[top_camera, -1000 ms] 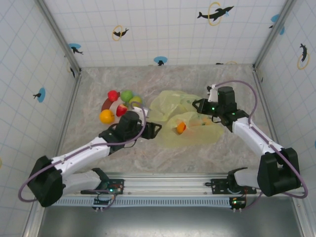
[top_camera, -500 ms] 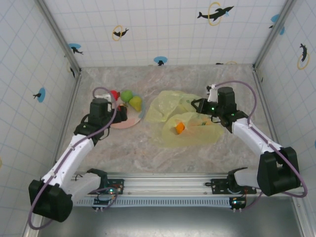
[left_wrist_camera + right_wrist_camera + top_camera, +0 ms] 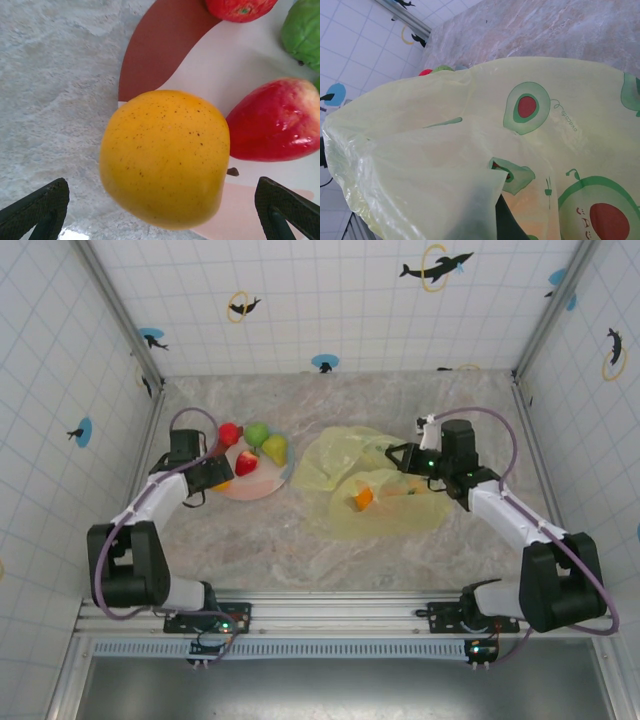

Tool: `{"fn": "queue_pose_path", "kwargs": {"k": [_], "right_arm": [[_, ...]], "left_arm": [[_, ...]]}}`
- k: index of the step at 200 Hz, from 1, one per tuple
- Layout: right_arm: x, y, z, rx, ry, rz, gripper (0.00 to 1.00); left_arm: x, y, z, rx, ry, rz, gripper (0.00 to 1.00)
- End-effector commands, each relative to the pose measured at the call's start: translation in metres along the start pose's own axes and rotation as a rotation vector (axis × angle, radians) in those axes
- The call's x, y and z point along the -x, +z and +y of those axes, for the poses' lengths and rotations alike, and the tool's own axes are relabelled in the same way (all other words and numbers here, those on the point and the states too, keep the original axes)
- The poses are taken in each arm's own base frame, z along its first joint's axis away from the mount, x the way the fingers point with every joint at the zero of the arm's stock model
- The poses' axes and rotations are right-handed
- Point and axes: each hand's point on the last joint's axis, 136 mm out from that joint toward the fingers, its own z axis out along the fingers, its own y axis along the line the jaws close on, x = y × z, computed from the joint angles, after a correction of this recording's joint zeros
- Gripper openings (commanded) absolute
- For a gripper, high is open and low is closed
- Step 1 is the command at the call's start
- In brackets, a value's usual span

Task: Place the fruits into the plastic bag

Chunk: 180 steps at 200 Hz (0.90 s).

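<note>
The left gripper (image 3: 160, 220) hangs with jaws released wide astride the orange fruit (image 3: 165, 157) on the plate (image 3: 200, 65) rim, seemingly poised to pinch it; a red fruit (image 3: 275, 125) sits further in on the plate; beside the plate lies the plastic bag (image 3: 385, 490); the right gripper (image 3: 405, 455) is clenched on its edge, probably holding the mouth open.

I observe a dark-speckled yellow-orange fruit (image 3: 165, 157), a red fruit (image 3: 277, 122), a red-white-pink plate (image 3: 235, 60) and a yellow-green, avocado-printed plastic bag (image 3: 470, 130).
</note>
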Motion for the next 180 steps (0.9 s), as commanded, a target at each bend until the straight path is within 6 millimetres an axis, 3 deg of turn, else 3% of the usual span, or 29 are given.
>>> {"fn": "queue_pose_path", "kwargs": {"k": [1, 61, 121, 150, 180], "right_arm": [[-0.002, 0.002, -0.002, 0.021, -0.011, -0.004, 0.00], [-0.004, 0.005, -0.005, 0.027, 0.004, 0.003, 0.00], [-0.006, 0.005, -0.006, 0.027, 0.013, 0.007, 0.00], [-0.005, 0.003, -0.005, 0.023, 0.011, 0.006, 0.00], [-0.003, 0.000, -0.004, 0.010, 0.007, 0.000, 0.00]], "left_arm": [[0.012, 0.008, -0.001, -0.038, -0.014, 0.009, 0.98], [0.009, 0.026, -0.008, -0.194, -0.095, 0.070, 0.83], [0.007, 0.027, -0.006, -0.188, -0.103, 0.074, 0.67], [0.015, 0.013, -0.006, -0.185, -0.102, 0.012, 0.65], [0.015, -0.026, -0.023, -0.258, -0.078, -0.073, 0.65]]}}
